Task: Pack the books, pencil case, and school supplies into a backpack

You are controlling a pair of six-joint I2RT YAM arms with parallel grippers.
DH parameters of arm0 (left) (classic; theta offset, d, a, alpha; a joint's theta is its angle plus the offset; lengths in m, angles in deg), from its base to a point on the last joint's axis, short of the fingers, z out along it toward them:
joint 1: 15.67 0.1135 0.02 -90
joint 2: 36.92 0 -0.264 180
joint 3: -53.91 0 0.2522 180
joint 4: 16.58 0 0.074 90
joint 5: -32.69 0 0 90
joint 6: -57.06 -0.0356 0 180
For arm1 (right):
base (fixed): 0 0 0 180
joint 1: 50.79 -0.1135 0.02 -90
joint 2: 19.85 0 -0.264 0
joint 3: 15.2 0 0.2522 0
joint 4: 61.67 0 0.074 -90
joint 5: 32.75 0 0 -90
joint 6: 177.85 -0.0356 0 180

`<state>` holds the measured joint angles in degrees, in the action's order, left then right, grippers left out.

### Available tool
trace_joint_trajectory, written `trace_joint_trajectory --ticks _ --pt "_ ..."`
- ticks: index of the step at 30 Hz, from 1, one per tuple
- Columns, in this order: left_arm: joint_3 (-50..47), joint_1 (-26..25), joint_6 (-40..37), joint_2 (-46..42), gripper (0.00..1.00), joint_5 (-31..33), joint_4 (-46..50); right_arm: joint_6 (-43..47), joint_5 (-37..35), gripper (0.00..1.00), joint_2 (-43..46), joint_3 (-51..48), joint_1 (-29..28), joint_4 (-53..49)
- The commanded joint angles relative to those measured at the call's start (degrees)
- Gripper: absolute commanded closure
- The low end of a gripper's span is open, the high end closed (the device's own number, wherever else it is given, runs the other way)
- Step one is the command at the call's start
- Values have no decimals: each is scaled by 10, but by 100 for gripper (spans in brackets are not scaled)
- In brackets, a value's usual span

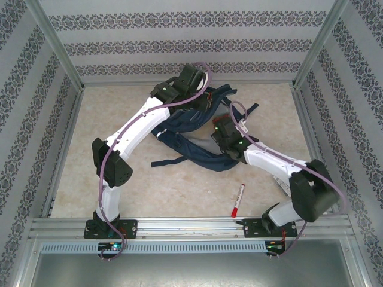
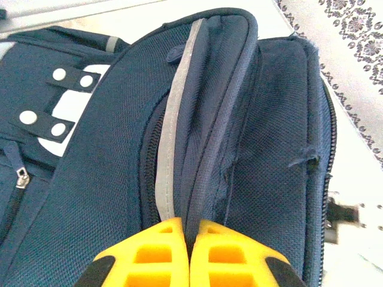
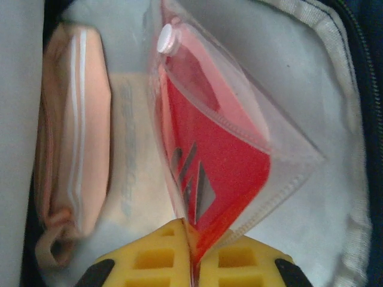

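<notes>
nearest the arm bases, the marker [image 1: 237, 200] is seen lying flat on the table [image 1: 149, 197], apart from the backpack [image 1: 179, 122] and just ahead of the right arm's base. its long axis runs roughly near-to-far, with the far end tipped slightly rightward, and the red cap is judged to point toward the near edge. from the right fingers [image 3: 161, 254] it lies back toward the robot and a little to the right, so the right arm is judged the nearer one for picking it up.

farther in, the right fingers are pressed together on the corner of a clear pouch [image 3: 209, 167] with a red insert, which is held inside the backpack's pale lining. the peach-pink pencil case [image 3: 72, 137] is already lodged in there alongside the pouch, apart from the fingers.

farthest out, the left fingers [image 2: 149, 254] are pinched on the backpack's upper rim beside a grey stripe [image 2: 173, 137], and the opening is judged to be held up by them.
</notes>
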<state>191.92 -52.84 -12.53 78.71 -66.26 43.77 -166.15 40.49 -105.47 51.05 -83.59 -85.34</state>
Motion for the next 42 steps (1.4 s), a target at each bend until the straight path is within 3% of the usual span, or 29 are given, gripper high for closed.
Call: trace_joint_trajectory --ticks 1,4,7,12,18,25,31,36,39,42 --pt "-6 -5 29 -23 100 -30 -82 -36 -30 83 -50 49 -11 30" --pt "-8 -3 22 -29 100 -23 -78 -43 62 67 -63 45 -19 98" --pt "-28 5 29 -42 100 -13 -86 -13 173 59 -53 31 -12 128" --pt "-70 25 41 -62 100 -33 -120 117 316 49 -4 -22 32 113" --pt "-75 35 30 -67 100 -44 -128 349 475 48 22 -7 101 5" --pt "-81 38 32 -69 100 -51 -135 459 406 54 -7 12 147 -52" --pt "-83 38 38 -64 100 -61 -137 410 367 49 -99 34 148 0" --pt "-74 38 38 -57 100 -74 -126 364 426 73 -153 54 122 87" --pt "-83 38 43 -60 100 -81 -134 327 462 75 -166 75 97 134" --pt "-87 38 50 -60 100 -91 -138 271 448 80 -170 84 75 170"
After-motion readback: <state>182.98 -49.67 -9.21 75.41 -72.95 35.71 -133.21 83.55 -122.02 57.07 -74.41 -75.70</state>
